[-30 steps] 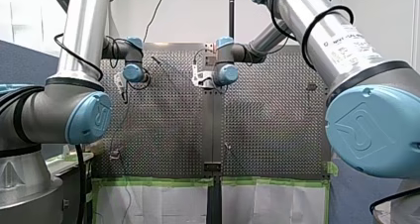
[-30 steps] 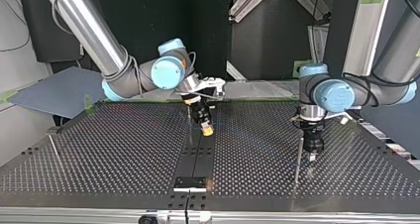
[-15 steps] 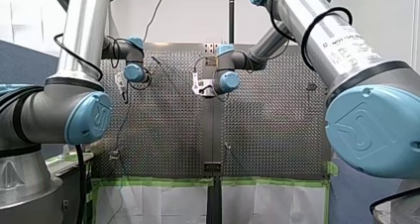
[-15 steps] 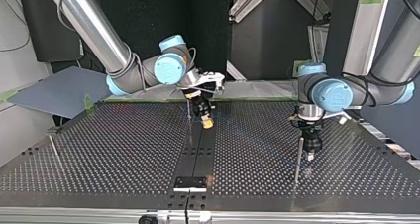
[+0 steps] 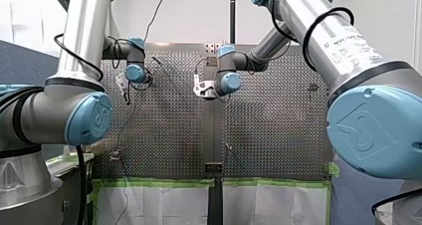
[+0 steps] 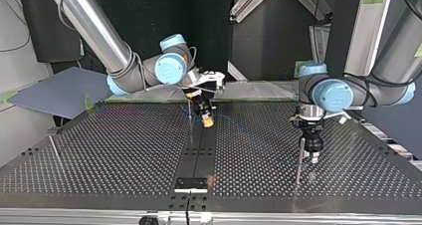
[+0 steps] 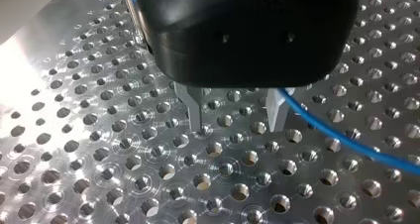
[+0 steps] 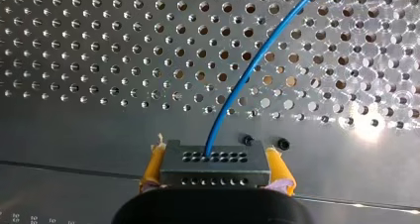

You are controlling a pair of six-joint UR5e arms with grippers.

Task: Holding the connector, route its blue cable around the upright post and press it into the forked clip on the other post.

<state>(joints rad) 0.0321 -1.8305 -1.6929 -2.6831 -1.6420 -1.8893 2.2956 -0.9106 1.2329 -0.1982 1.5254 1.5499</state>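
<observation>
Right hand: my right arm's hand (image 8: 215, 152) is pinching the connector between its two yellow pads (image 8: 154, 164), one pad pressing on each end of the block.
Connector: the dark grey rectangular connector (image 8: 215, 167), with rows of small holes in its face, is sitting crosswise between the pads, above the worktop and not touching it.
Cable: the thin blue cable (image 8: 247, 78) is leaving the holed face of the connector and curving away ahead of the hand over the holes of the worktop, out of the right wrist view.
Right hand's place: in the top view it is hanging tilted over the dark middle strip, near the far edge, just beside a thin upright metal post (image 6: 190, 120).
Left hand: my left arm's black hand (image 7: 237, 125) is standing spread, its two metal fingers (image 7: 194, 107) apart with nothing between their tips, which are pointing down close to the worktop.
Cable at the left hand: the blue cable is running under the black body and past the outer finger, very near it; contact cannot be told.
Left hand's place: at the top view's right, just beside a second thin upright metal post (image 6: 299, 158).
Worktop: the perforated metal worktop (image 6: 124, 150) is carrying another short post (image 6: 53, 148) at the top view's left, well apart from both hands.
Forked clip: too small to make out.
</observation>
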